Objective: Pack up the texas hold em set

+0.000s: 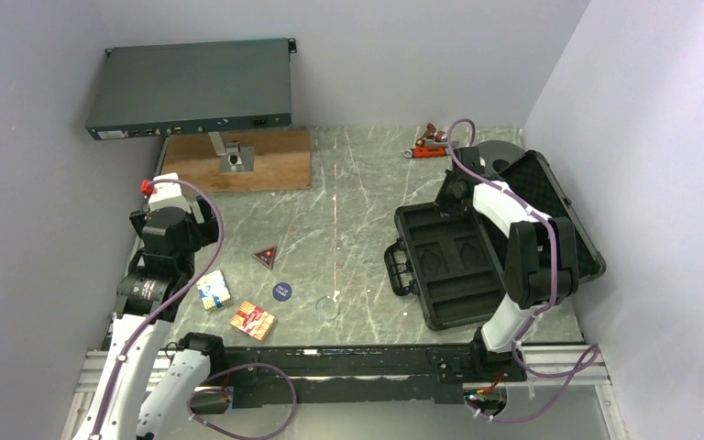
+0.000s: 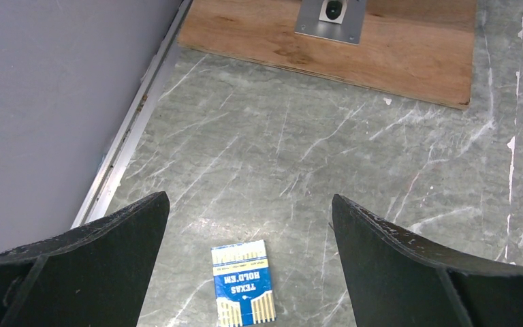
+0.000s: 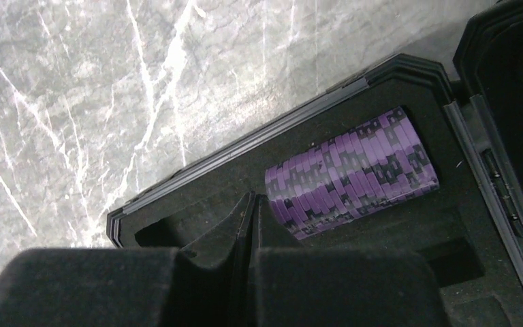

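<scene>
Right gripper [image 3: 253, 201] fills the bottom of the right wrist view. Its two padded fingers are pressed flat together with nothing between them, so it's closed and empty. Just past the tips, the purple chip stack [image 3: 354, 174] lies on its side in a foam slot of the black case [image 3: 279, 133], toward the upper right of that frame. Can't really tell if the fingertips touch the chips or sit just beside them.

From overhead, the case lies open at the right centre of the frame, lid leaned back to the right and handle pointing left. The rest of the set is out on the marble table [image 1: 357, 183], left of centre: red triangle [image 1: 264, 256], blue disc [image 1: 281, 291] just below it, clear disc [image 1: 327, 307] to the right, and red card box [image 1: 252, 320] lowest.

Left gripper [image 2: 250, 201] is spread wide and holds nothing. It hangs above the table with the blue-white card box [image 2: 243, 283] lying flat at the bottom centre of its view, between the two fingers. Wooden board [image 2: 381, 41] runs along the top edge there.
</scene>
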